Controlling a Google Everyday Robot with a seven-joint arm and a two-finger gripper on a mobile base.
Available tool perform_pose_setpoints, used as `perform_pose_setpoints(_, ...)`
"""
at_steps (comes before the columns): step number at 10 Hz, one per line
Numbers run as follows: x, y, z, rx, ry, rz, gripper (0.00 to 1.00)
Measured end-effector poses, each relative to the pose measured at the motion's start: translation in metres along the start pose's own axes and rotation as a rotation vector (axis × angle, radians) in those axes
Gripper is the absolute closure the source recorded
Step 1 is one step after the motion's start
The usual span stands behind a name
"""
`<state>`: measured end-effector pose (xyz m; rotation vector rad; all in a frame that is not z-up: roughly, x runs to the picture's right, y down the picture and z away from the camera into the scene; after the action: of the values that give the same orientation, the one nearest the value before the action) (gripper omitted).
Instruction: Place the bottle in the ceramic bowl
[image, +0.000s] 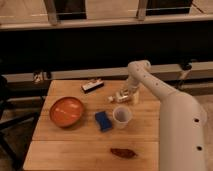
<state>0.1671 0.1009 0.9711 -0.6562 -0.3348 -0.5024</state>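
The small white bottle (118, 96) lies on its side on the wooden table (75, 150), just behind the translucent white cup (122, 116). My gripper (129, 96) is down at the bottle's right end, at table height. The orange-red ceramic bowl (66, 111) sits at the table's left side, well to the left of the bottle and gripper, with nothing in it.
A blue sponge-like block (103, 120) lies between the bowl and the cup. A dark flat box with a white strip (93, 86) lies at the table's back. A dark reddish item (123, 152) lies near the front edge. A dark wall stands behind the table.
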Motion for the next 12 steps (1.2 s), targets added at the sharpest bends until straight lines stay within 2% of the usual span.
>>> perform_pose_setpoints(12,-0.001,-0.0012,0.0016,-0.012,-0.011,-0.006,0.2)
